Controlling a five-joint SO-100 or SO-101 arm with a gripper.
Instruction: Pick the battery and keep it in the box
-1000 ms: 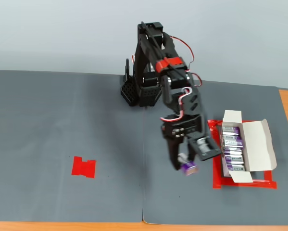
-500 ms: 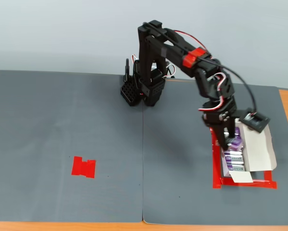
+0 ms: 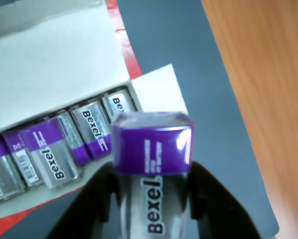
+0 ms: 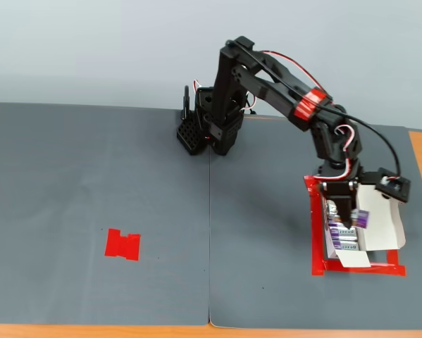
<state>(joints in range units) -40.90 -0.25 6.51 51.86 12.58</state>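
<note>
1 battery (image 3: pixel 152 144) fills the near centre of the wrist view, purple end up and silver body with black "Bexel" lettering running down between the 2 black fingers (image 3: pixel 101 199) of the end effector (image 3: pixel 151 199), which is clamped on its sides. Beyond it to the left lies the box (image 3: pixel 54 64), a white carton with its flaps folded open, holding a row of other purple and silver batteries (image 3: pixel 64 144) packed side by side. The held battery hangs over the right end of that row, above the right end flap. Red tape (image 3: pixel 124 45) shows at the box's far edge and at the near left corner, the grey mat (image 3: pixel 198 64) lies past it, and the orange wooden counter (image 3: pixel 263 99) takes up the right side.

1 black arm (image 4: pixel 267 70) with red bands appears in the fixed view, reaching from its base at the far centre of the mat (image 4: pixel 91 176) toward the right. Its end effector (image 4: pixel 351 215) points down over the box (image 4: pixel 380 222), with the battery (image 4: pixel 358 216) gripped at its tip just above the batteries already inside (image 4: pixel 341 239). The box sits within a red tape rectangle (image 4: pixel 316 239). A small red tape patch (image 4: pixel 122 244) lies well apart on the left near part of the mat.
</note>
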